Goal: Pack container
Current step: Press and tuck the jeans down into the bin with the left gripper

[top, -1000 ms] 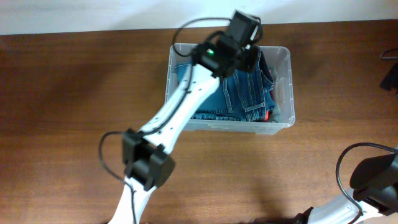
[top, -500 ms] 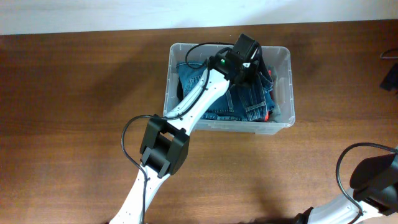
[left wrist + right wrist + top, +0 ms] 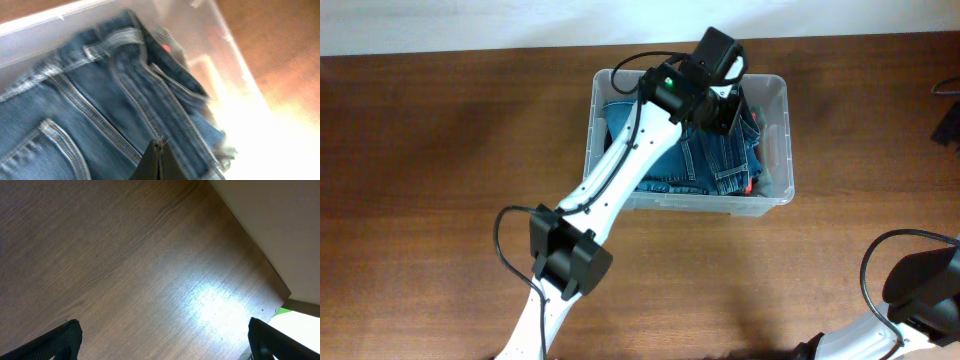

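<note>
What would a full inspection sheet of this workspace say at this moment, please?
Surface: brown wooden table, with a glare patch in the right wrist view.
Job's things: clear rectangular plastic container near the far edge, holding folded blue denim jeans; small red item at its near right corner.
Clutter: dark object cut off at the right edge, unidentifiable.
Grippers: left gripper shut, over the jeans; right gripper open above the table, holding nothing.
Cables: black cable loops, one mid-table, one at the lower right.
Surroundings: pale strip beyond the table's far edge.
</note>
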You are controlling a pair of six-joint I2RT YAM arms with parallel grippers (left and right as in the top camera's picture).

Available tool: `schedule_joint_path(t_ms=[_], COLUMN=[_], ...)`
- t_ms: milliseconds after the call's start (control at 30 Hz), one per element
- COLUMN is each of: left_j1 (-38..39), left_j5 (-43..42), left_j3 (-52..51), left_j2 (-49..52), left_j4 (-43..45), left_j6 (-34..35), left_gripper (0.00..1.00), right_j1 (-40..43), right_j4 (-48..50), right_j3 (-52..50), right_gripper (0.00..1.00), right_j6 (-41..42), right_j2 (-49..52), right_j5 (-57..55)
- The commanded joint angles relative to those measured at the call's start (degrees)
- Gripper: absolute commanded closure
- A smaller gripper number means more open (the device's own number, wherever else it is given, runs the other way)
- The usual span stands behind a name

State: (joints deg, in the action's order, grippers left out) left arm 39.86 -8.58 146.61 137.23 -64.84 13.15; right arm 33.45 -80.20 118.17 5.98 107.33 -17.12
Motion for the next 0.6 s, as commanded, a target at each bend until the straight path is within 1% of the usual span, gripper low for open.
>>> schedule_joint_path(t_ms=[0, 100, 133, 167, 267, 500, 533, 567], left_j1=[1.97, 2.82, 3.13, 3.19, 3.13, 2.97, 2.97, 2.91], left_j5=[-2.56, -2.58, -2.56, -2.58, -2.60, -2.62, -2.60, -2.58], left_j3=[-0.68, -2.51, -3.23, -3.87, -4.02, -3.41, -3.41, -3.32], left_j2=[0.42, 2.56, 3.50, 5.18, 7.21, 6.71, 6.45, 6.21], left_j4=[-2.67, -3.39, -3.39, -3.48, -4.24, -5.40, -5.75, -5.97], left_j6=[0.50, 0.50, 0.52, 0.52, 0.50, 0.50, 0.50, 0.50], left_gripper=[0.99, 0.98, 0.93, 0.91, 0.91, 0.93, 0.99, 1.00], right_j1=[-0.04, -0.04, -0.04, -0.04, -0.04, -0.04, -0.04, -0.04], right_j4=[0.07, 0.07, 0.04, 0.07, 0.07, 0.04, 0.04, 0.07], right_j3=[0.22, 0.22, 0.22, 0.22, 0.22, 0.22, 0.22, 0.22], right_gripper=[0.02, 0.02, 0.01, 0.02, 0.02, 0.02, 0.02, 0.02], right_j6=[0.44, 0.44, 0.44, 0.44, 0.44, 0.44, 0.44, 0.44], right_j2=[-0.02, -0.02, -0.02, -0.02, -0.02, -0.02, -0.02, -0.02], right_j5=[-0.70, -0.70, -0.70, -0.70, -0.70, -0.70, -0.70, -0.70])
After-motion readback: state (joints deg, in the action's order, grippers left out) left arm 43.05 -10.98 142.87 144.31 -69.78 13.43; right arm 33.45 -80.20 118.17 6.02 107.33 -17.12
